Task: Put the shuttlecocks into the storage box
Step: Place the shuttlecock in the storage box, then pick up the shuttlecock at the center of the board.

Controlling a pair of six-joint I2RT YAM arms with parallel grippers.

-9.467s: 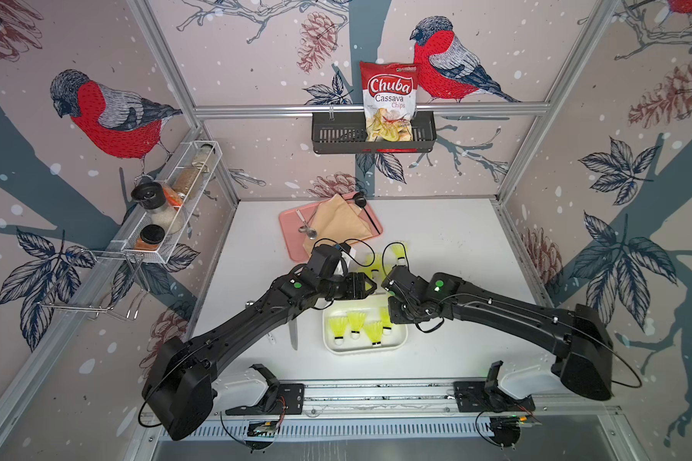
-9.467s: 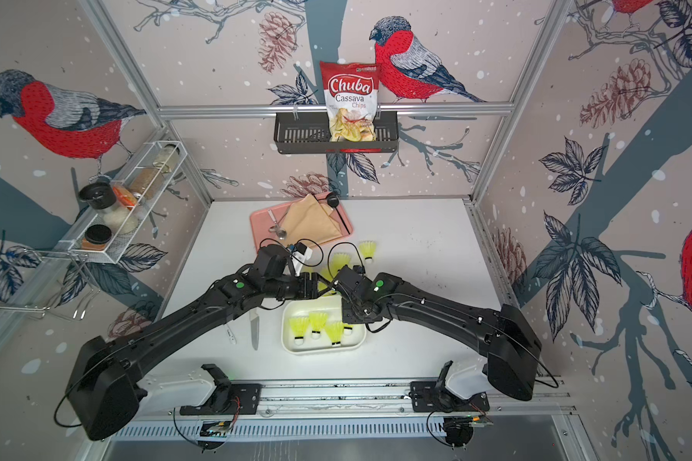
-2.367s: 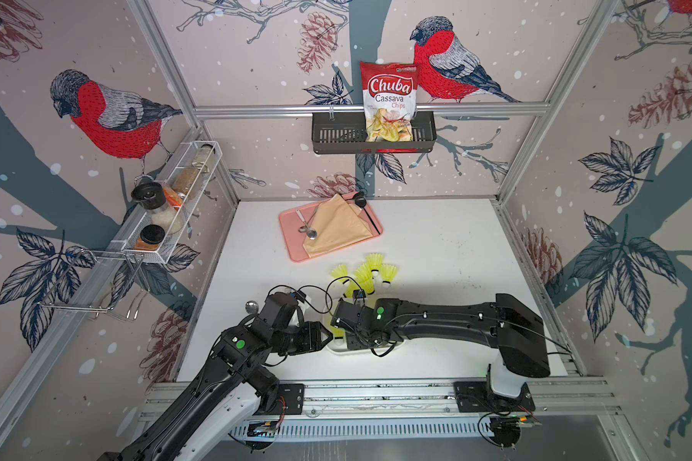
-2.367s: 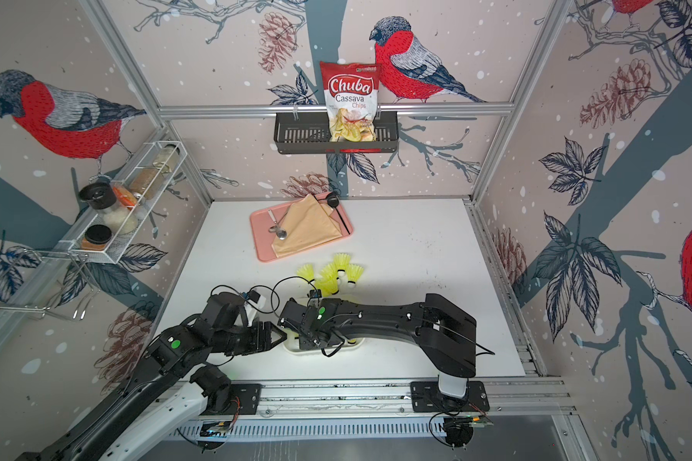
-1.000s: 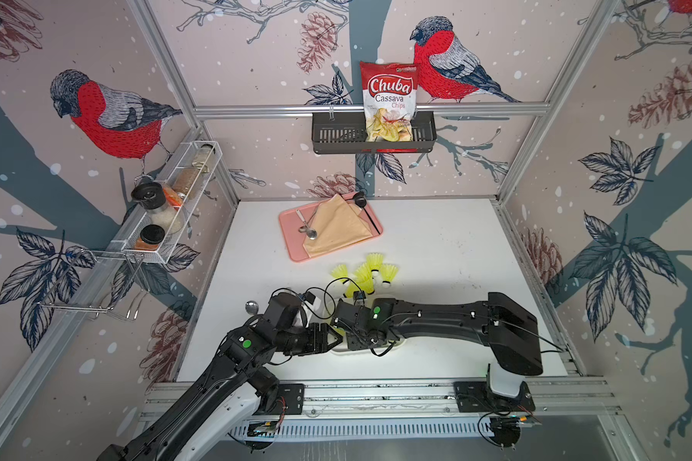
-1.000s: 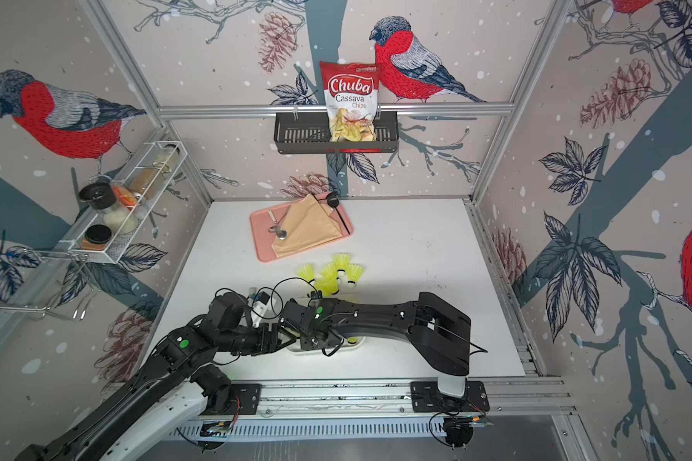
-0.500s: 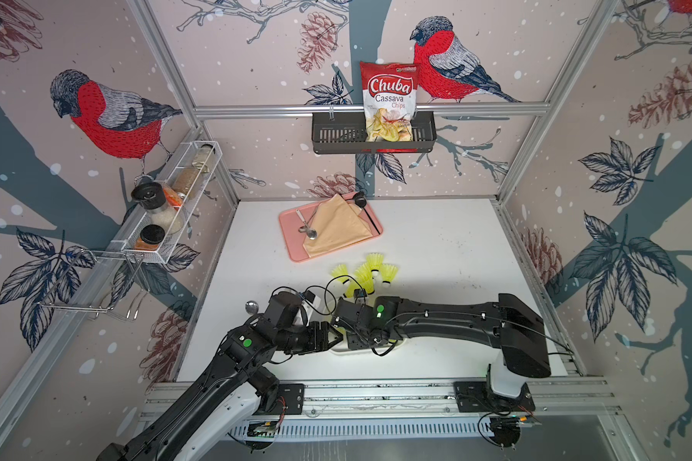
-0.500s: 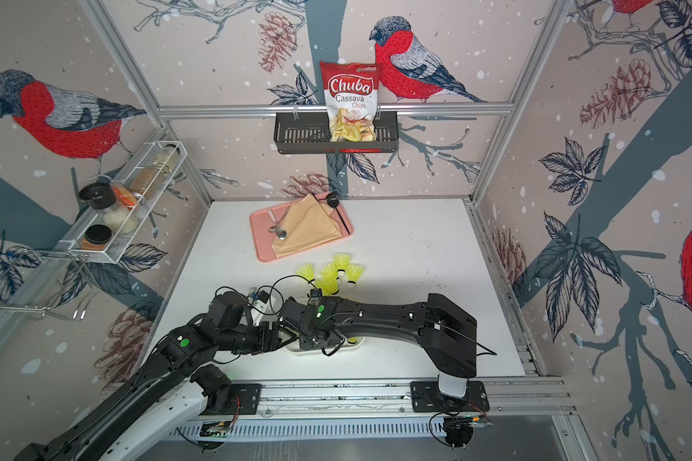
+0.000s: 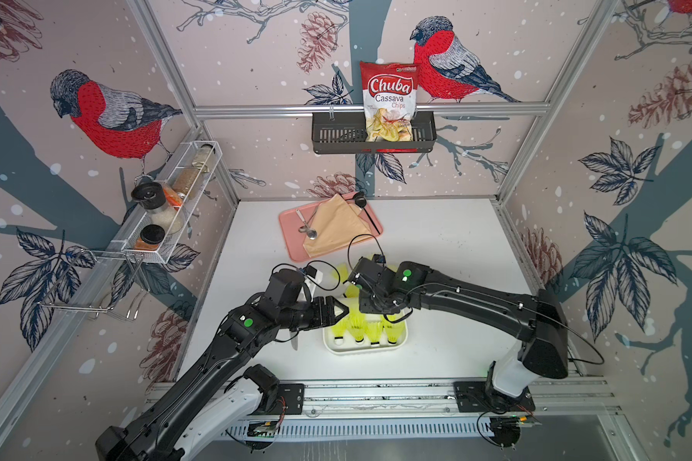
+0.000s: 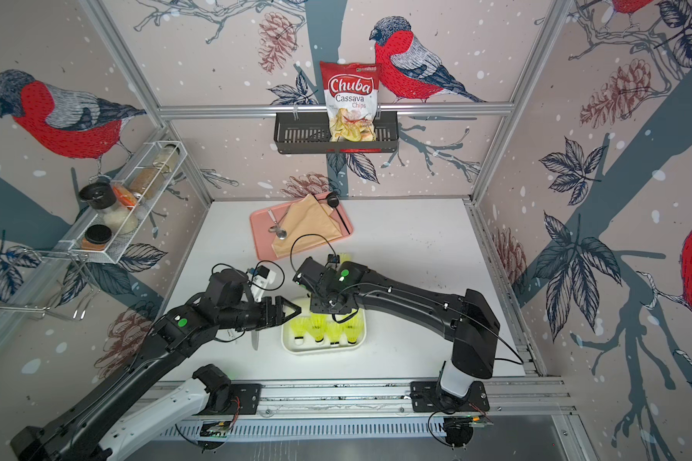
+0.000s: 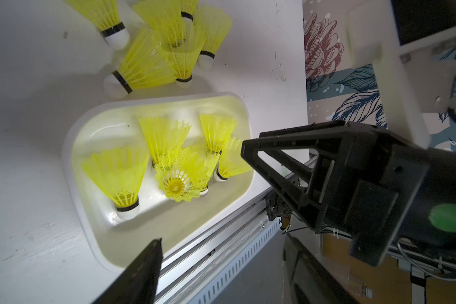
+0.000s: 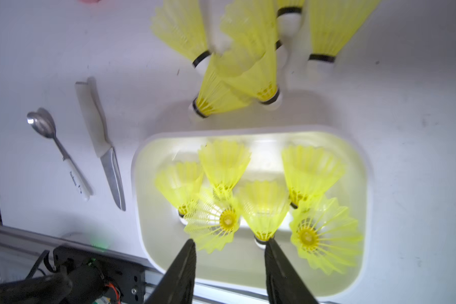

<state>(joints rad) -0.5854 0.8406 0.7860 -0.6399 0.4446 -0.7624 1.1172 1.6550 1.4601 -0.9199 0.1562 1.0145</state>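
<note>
While several shuttlecocks (image 12: 311,171) stand inside the storage box (image 9: 366,349) near the table's (image 9: 436,239) front edge, I note loose shuttlecocks (image 11: 148,63) just behind it. Left gripper (image 9: 342,310) is spread wide at the box's left end. Right gripper (image 12: 231,243) hangs over it, parted and empty.

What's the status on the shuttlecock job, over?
Left gripper and right gripper open, empty, over the storage box. Six shuttlecocks inside; loose shuttlecocks clustered on table just beyond. Knife and spoon beside box, not blocking.
</note>
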